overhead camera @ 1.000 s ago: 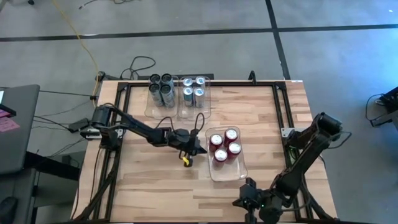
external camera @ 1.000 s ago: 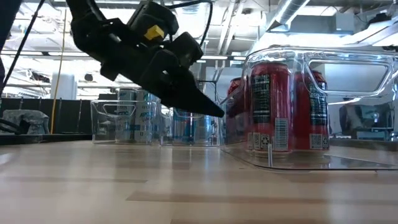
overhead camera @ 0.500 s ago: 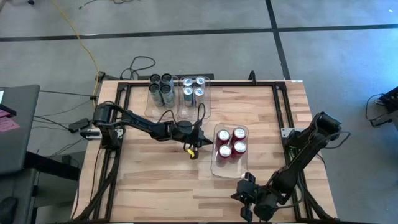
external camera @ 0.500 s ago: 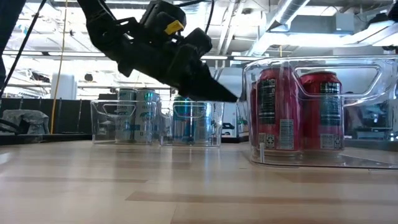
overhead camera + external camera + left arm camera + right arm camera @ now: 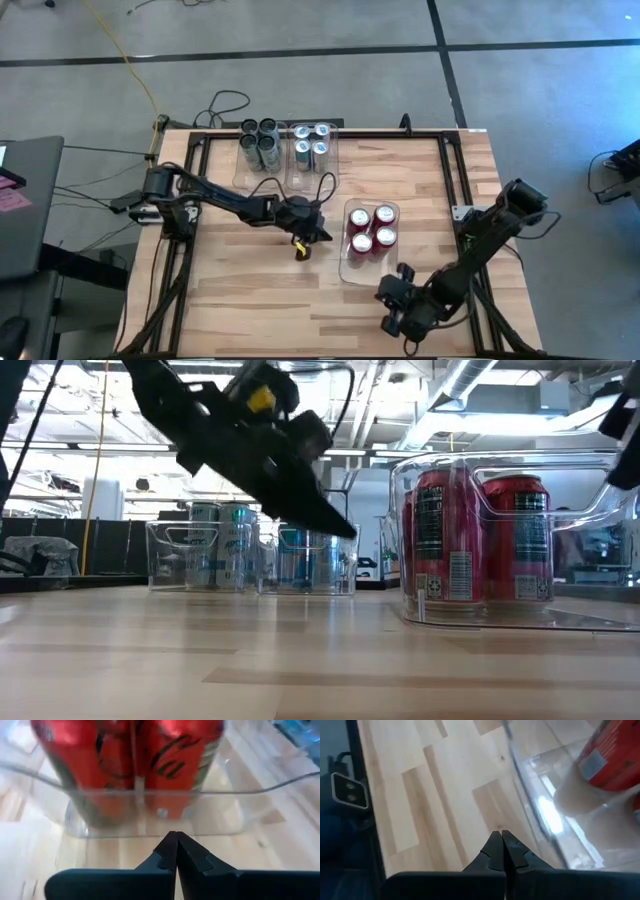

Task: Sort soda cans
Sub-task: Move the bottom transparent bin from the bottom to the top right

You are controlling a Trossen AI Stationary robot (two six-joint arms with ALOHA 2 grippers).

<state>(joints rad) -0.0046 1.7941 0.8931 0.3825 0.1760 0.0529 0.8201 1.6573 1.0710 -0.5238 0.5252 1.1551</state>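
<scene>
Cans (image 5: pixel 366 229) all binned — red four in near bin (image 5: pixel 345 272), grey and blue sets in far bins. Left gripper (image 5: pixel 318 237) closed, empty, beside red bin; right gripper (image 5: pixel 392 322) closed, empty. Sorting judged complete.

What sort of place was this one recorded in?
Probably a lab or industrial workshop: exposed ceiling ducts overhead, a bare concrete floor with loose cables, and a wooden table on a black metal frame.
</scene>
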